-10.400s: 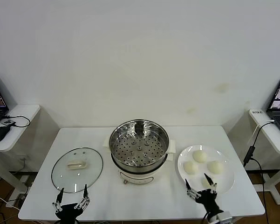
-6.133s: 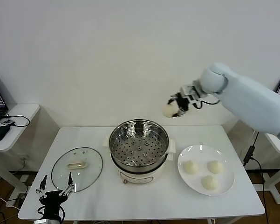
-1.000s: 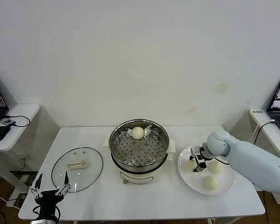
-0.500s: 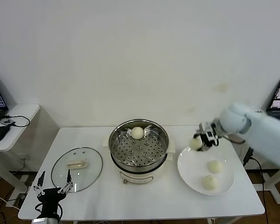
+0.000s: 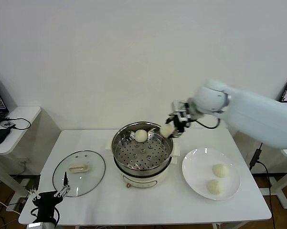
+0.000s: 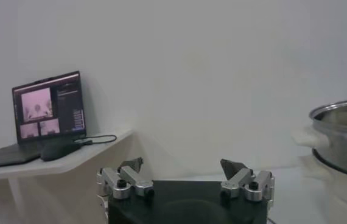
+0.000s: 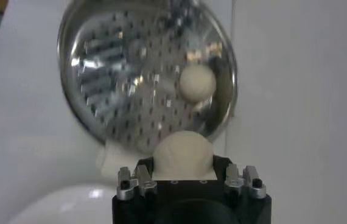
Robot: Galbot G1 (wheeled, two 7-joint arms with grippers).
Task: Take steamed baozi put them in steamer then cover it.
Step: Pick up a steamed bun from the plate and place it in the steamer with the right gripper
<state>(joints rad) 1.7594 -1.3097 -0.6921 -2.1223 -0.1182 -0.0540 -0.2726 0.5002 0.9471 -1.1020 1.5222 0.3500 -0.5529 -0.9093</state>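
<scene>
Baozi smooth, round, cream-white, clamped in right tool above steamer rim; left tool spread wide.

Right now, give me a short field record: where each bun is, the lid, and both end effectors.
bun in transit: small cream-white dough bun, held over the steamer's right rim
right end effector: shut on that bun
bun in steamer: one, at the back of the shiny perforated steel basket
buns on round white plate: two
round glass lid: flat on the table, left of the steamer
left end effector: open, empty, near the table's front left corner
</scene>
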